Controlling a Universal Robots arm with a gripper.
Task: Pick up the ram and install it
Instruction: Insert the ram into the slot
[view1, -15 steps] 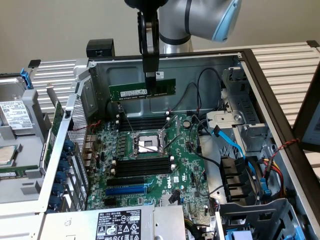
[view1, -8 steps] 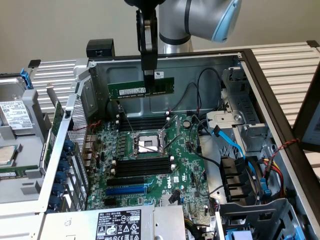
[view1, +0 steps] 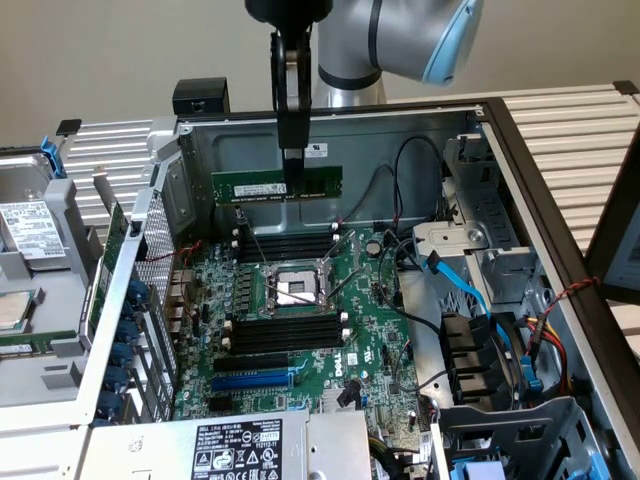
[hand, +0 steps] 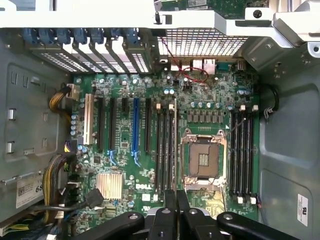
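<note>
The ram (view1: 245, 187), a long green stick, hangs level in the air above the motherboard (view1: 360, 345). My gripper (view1: 292, 180) comes down from above and is shut on the ram a little toward the exterior view's right of its middle. The stick floats over the near bank of black memory slots (view1: 290, 245), apart from them. A second bank of slots (view1: 285, 335) lies on the far side of the CPU socket (view1: 293, 290). In the wrist view my gripper (hand: 176, 202) points down at the board, beside one slot bank (hand: 165, 150) and the socket (hand: 203, 160).
The open computer case's metal wall (view1: 400, 135) stands behind the ram. Blue and black cables (view1: 470, 300) and drive bays crowd the exterior view's right. A blue expansion slot (view1: 250, 380) and a labelled power supply (view1: 235, 450) lie near the front. Card brackets (view1: 125, 330) line the left.
</note>
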